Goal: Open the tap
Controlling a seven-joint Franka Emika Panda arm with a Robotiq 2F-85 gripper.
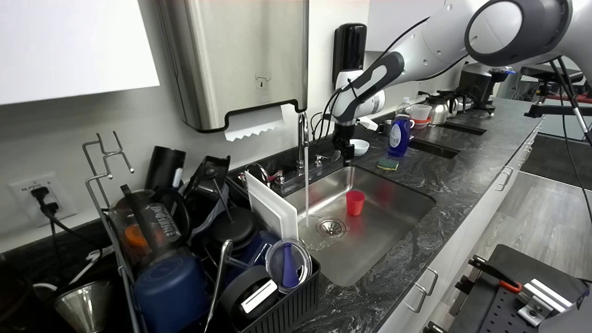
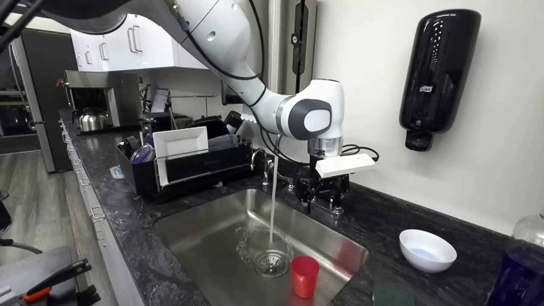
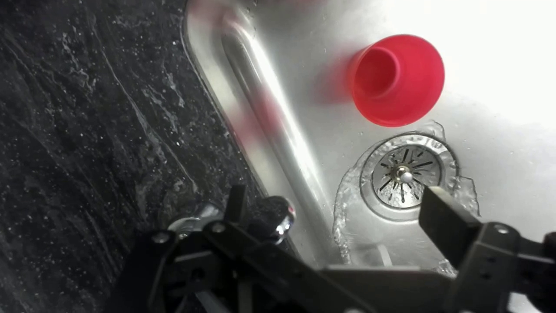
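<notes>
The tap (image 1: 303, 138) is a slim chrome spout behind the sink; water runs from it in a thin stream in both exterior views. In an exterior view the arm partly covers the spout (image 2: 277, 144). A chrome handle (image 1: 319, 160) sits at its base. My gripper (image 2: 321, 204) points down over the tap's base, at the sink's back edge. In the wrist view my gripper (image 3: 336, 208) is open, fingers wide apart. A rounded chrome handle end (image 3: 278, 221) shows between them, close to the left finger; contact cannot be told.
A red cup (image 3: 397, 80) stands in the steel sink (image 2: 204, 238) beside the drain (image 3: 404, 174). A loaded dish rack (image 1: 296, 296) stands beside the sink. A white bowl (image 2: 427, 250), sponge (image 1: 387, 164) and blue soap bottle (image 1: 398, 136) stand opposite. The towel dispenser (image 1: 249, 55) hangs above.
</notes>
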